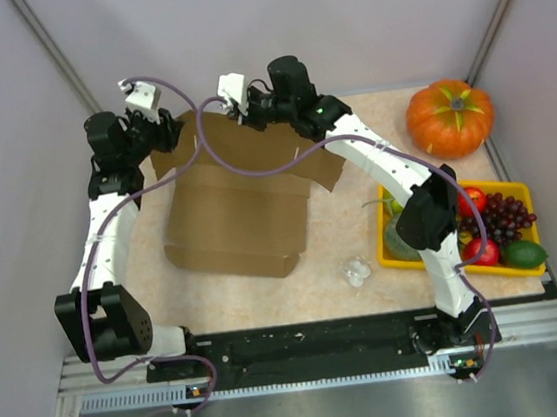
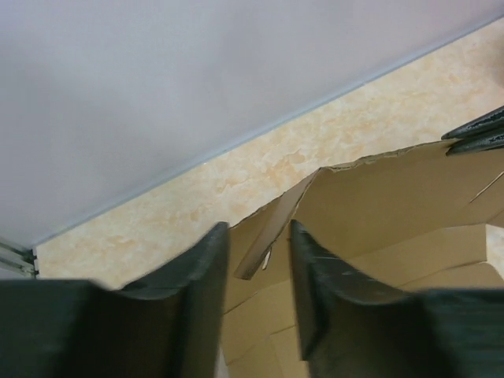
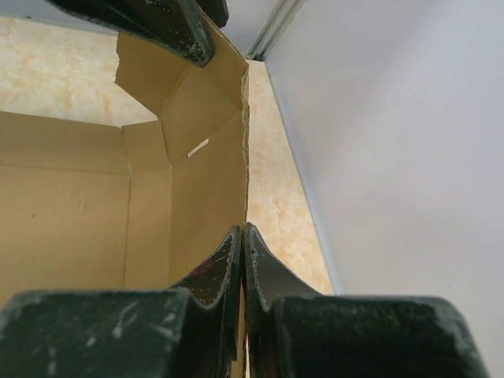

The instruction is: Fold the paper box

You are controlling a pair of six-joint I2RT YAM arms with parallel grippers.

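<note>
**A:** Where is the paper box (image 1: 233, 209) sitting?

**B:** It is lying on the table, well to the left of the pumpkin (image 1: 449, 117). It is only partly folded. One wall is standing up about level with the pumpkin, and the rest is forming a box shape, nearer the arms than the pumpkin is.

**A:** What are the grippers doing?

**B:** The right gripper (image 3: 242, 236) is clenching the top edge of that raised wall, with its fingers pressed together on the thin card. The left gripper (image 2: 260, 268), farther from the pumpkin, is straddling a corner flap. Its fingers are apart and are not pinching the card.

**A:** So which step is this?

**B:** I am reading it as standing the wall up and turning in the corner flap. The next move is calling for the left fingers to close on that flap and swing it inward. Meanwhile the right should be keeping the wall upright without creasing it.
</note>
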